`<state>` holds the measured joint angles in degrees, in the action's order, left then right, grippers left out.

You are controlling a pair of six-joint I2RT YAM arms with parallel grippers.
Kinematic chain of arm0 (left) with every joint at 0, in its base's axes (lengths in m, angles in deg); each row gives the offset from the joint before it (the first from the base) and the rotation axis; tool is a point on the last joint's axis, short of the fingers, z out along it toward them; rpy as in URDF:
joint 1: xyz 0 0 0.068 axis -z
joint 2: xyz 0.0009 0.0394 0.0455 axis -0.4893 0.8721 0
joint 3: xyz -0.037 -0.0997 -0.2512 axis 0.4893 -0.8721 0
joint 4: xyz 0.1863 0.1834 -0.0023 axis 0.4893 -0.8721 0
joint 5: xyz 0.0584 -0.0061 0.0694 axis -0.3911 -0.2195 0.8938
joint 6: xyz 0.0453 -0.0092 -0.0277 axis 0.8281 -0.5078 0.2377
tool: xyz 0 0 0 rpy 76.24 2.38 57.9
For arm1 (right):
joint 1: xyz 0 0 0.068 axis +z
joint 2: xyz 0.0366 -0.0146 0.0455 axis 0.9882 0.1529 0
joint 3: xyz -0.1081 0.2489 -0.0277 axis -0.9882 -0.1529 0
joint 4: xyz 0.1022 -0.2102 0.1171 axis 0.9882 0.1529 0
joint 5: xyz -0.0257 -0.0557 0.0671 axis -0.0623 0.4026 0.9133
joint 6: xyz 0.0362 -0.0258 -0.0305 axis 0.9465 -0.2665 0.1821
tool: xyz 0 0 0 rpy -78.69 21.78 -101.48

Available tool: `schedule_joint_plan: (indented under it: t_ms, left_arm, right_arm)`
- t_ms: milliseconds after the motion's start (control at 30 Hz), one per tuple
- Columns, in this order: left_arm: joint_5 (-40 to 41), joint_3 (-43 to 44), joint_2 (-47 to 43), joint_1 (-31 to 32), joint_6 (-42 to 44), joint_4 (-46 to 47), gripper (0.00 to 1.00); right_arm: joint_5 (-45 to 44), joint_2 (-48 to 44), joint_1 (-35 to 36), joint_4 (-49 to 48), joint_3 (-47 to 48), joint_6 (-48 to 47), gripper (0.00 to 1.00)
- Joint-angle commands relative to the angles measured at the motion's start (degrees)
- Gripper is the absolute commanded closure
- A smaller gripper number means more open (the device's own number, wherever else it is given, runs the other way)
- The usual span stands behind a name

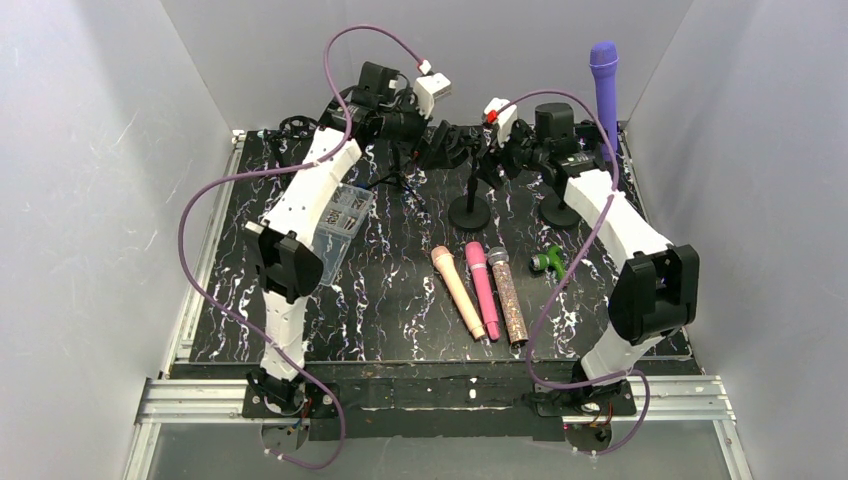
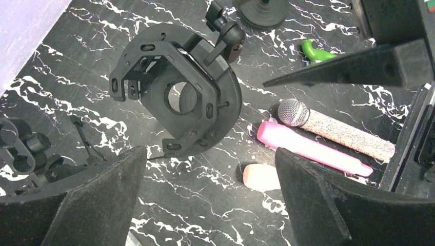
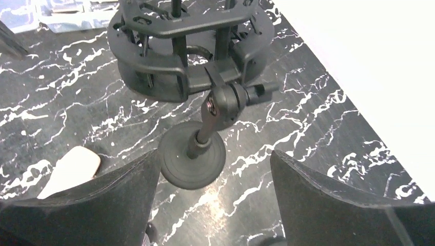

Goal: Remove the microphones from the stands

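A purple microphone [image 1: 604,85] stands upright at the back right, above a black round stand base [image 1: 558,212]. Its holder is hidden behind my right arm. A second black stand [image 1: 469,213] carries an empty shock mount [image 2: 177,97], which also shows in the right wrist view [image 3: 190,46]. My left gripper [image 1: 425,135] is open and empty, hovering just left of the mount [image 2: 209,154]. My right gripper [image 1: 500,150] is open and empty, just right of it and above that stand's base [image 3: 214,156].
Three microphones lie side by side mid-table: peach [image 1: 458,292], pink [image 1: 482,288] and glittery [image 1: 507,296]. A green clip [image 1: 546,262] lies to their right. A clear plastic box [image 1: 340,230] sits under my left arm. Grey walls enclose the table.
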<state>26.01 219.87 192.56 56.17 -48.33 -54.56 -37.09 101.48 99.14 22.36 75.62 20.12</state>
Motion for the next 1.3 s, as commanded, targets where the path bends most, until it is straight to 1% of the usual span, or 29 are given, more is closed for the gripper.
schedule_joint_plan:
  t_ms: [0,200,367,533,1033,1267]
  left_arm:
    - [-2.0,-1.4,-7.9,0.2,1.7,-5.1,0.03]
    - [-2.1,-7.9,-14.7,0.2,2.8,-8.6,0.02]
    - [-2.0,-11.2,-17.5,0.2,4.0,-10.7,0.02]
    - [-1.6,-12.5,-18.7,0.2,4.9,-11.7,0.02]
    - [-1.9,-13.0,-19.1,0.2,6.1,-13.6,0.02]
    - [-1.7,-13.0,-19.2,0.2,6.3,-13.9,0.02]
  right_arm:
    - [-1.7,-2.8,-1.4,10.4,5.0,-7.7,0.14]
    - [5.1,1.0,-3.8,20.3,15.0,-14.4,0.14]
    - [9.8,7.2,-4.6,26.6,25.3,-16.0,0.16]
    - [13.4,11.9,-4.6,30.2,31.9,-16.1,0.17]
    - [17.6,17.9,-4.5,31.6,39.6,-19.0,0.17]
    - [18.9,19.5,-4.1,32.3,40.9,-19.7,0.17]
